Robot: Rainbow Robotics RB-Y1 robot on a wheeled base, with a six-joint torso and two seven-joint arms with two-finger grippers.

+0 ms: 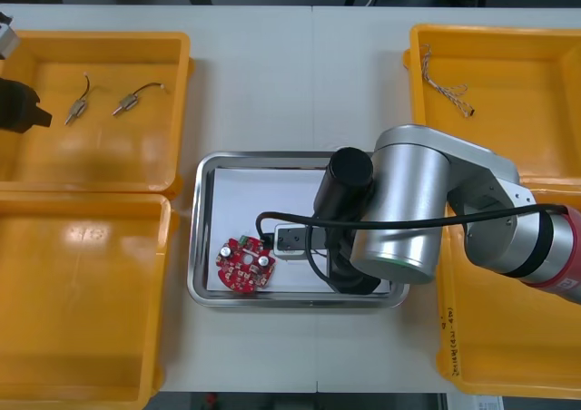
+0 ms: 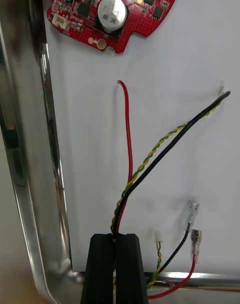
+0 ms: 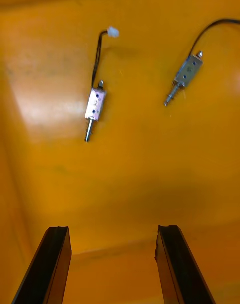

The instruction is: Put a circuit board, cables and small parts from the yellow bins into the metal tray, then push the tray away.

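Right tool (image 2: 115, 238) sits low in the tray (image 2: 27, 194), clamped on cables (image 2: 131, 149) that trail toward the board (image 2: 107, 14). Left tool (image 3: 113, 231) hangs spread over a bin (image 3: 130, 184), small metal parts (image 3: 95, 107) just ahead of it.

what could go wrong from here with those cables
1. The right gripper, jaws shut on the bundle of red, black and yellow-green twisted cables, sits by the shiny metal tray's rim; strands crossing that rim might hang out after release.
2. Dragging the bundle could nudge the round red circuit board, close to the red strand's tip.
3. The left gripper, jaws open above the yellow bin, could snag a small metal part's thin lead.
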